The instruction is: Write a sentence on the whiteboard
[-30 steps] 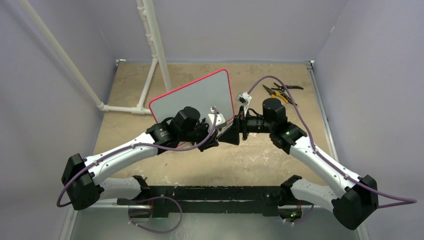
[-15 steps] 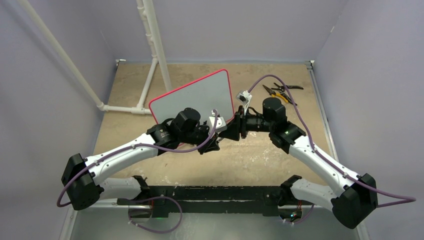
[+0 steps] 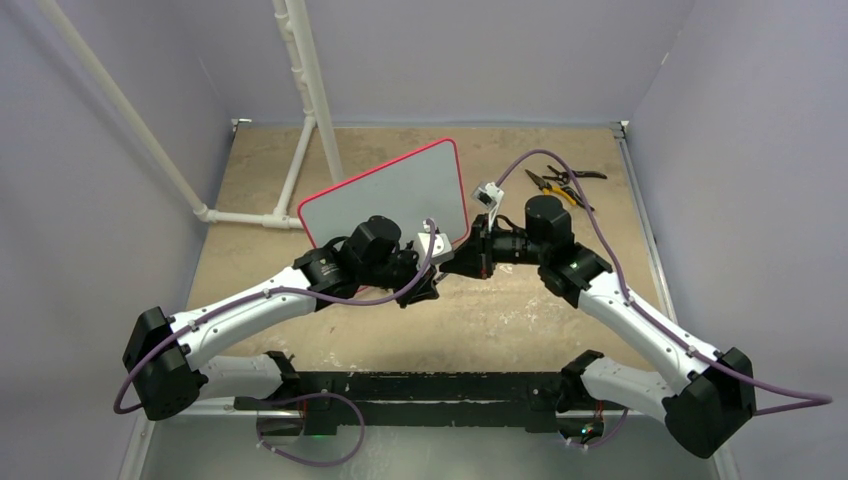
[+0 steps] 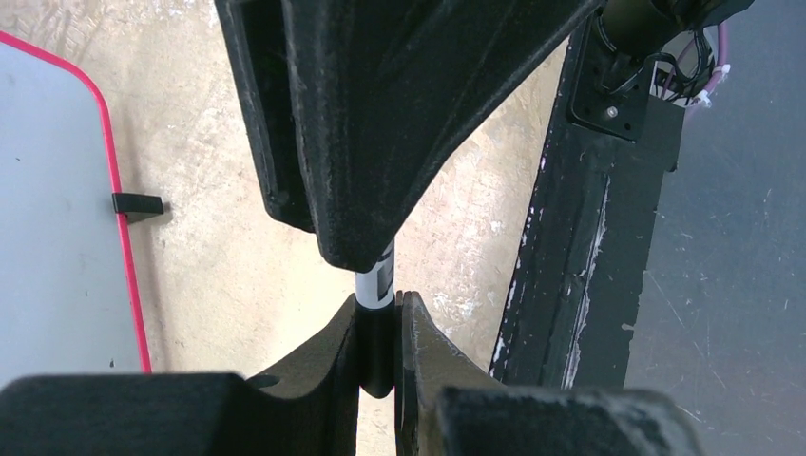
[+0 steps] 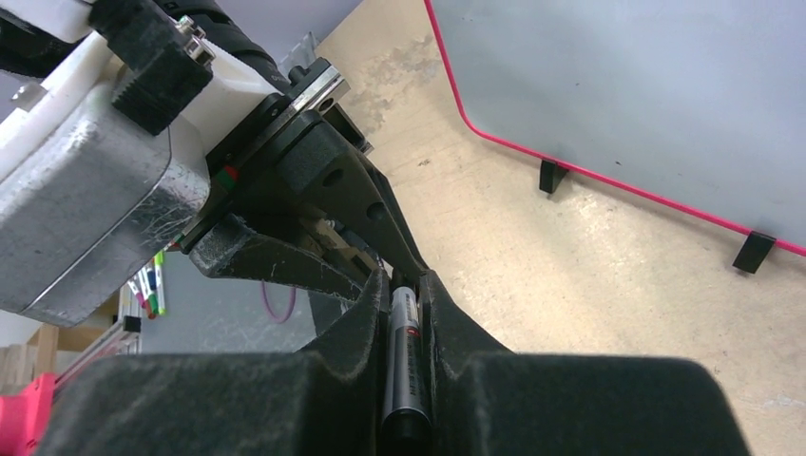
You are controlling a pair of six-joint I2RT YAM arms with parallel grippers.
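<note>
The whiteboard (image 3: 400, 195) stands tilted on the table behind both arms, pale grey with a red rim (image 5: 589, 173). No sentence is in view on the parts of its face that show. A marker (image 5: 404, 356) runs between the two grippers, which meet tip to tip in front of the board's lower right corner. My left gripper (image 4: 380, 332) is shut on the marker's black end (image 4: 378, 347). My right gripper (image 5: 406, 294) is shut on its grey barrel. The white labelled stretch (image 4: 374, 285) shows between the two pairs of jaws.
Pliers and hand tools (image 3: 560, 182) lie at the back right. A white pipe frame (image 3: 300, 120) rises at the back left. The board's black feet (image 5: 756, 249) rest on the tan tabletop. The black base rail (image 3: 420, 385) runs along the near edge.
My right gripper's jaws closed from wide open onto the marker barrel. The left arm and the whiteboard stayed put.
</note>
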